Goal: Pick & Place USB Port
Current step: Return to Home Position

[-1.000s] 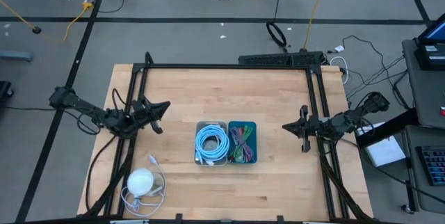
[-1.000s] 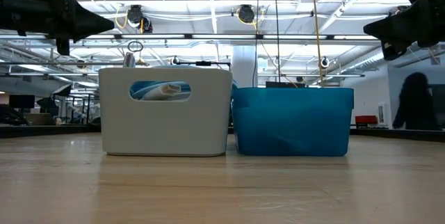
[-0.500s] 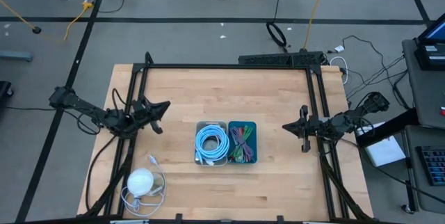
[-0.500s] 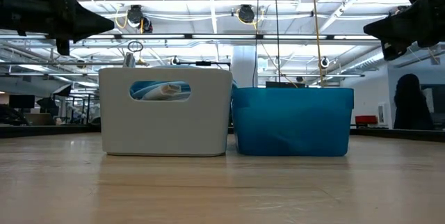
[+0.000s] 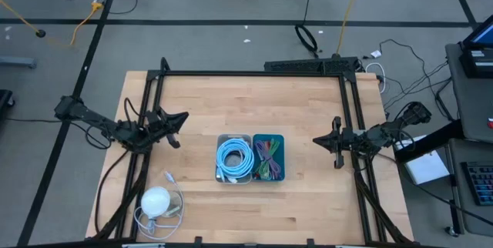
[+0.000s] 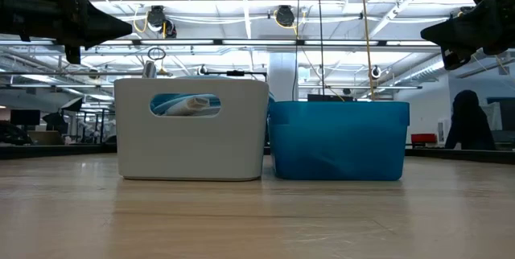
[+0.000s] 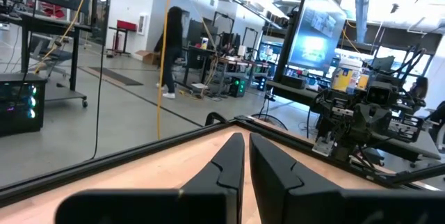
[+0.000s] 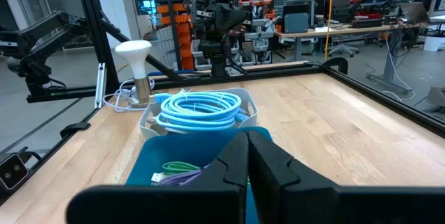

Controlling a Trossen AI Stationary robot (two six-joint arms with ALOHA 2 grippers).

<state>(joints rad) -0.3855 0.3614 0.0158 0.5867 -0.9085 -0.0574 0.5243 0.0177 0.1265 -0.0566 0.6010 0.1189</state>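
Two bins stand side by side at the table's middle. The white bin point(image 5: 233, 158) holds a coiled light-blue cable point(image 8: 200, 108). The blue bin point(image 5: 268, 158) holds green and purple cables point(image 8: 177, 172). No separate USB port can be made out. My left gripper point(image 5: 183, 117) hovers shut above the table, left of the bins, pointing right. My right gripper point(image 5: 316, 140) hovers shut to the right of the blue bin, pointing left at it. In the low view both grippers, the left point(image 6: 125, 26) and the right point(image 6: 426, 32), hang well above bin height.
A white dome-shaped lamp point(image 5: 156, 200) with a loose white cord sits near the table's near-left corner. A black frame point(image 5: 254, 73) runs along the far, left and right edges. Bare wood lies in front of and behind the bins. A person point(image 6: 463, 122) is in the room behind.
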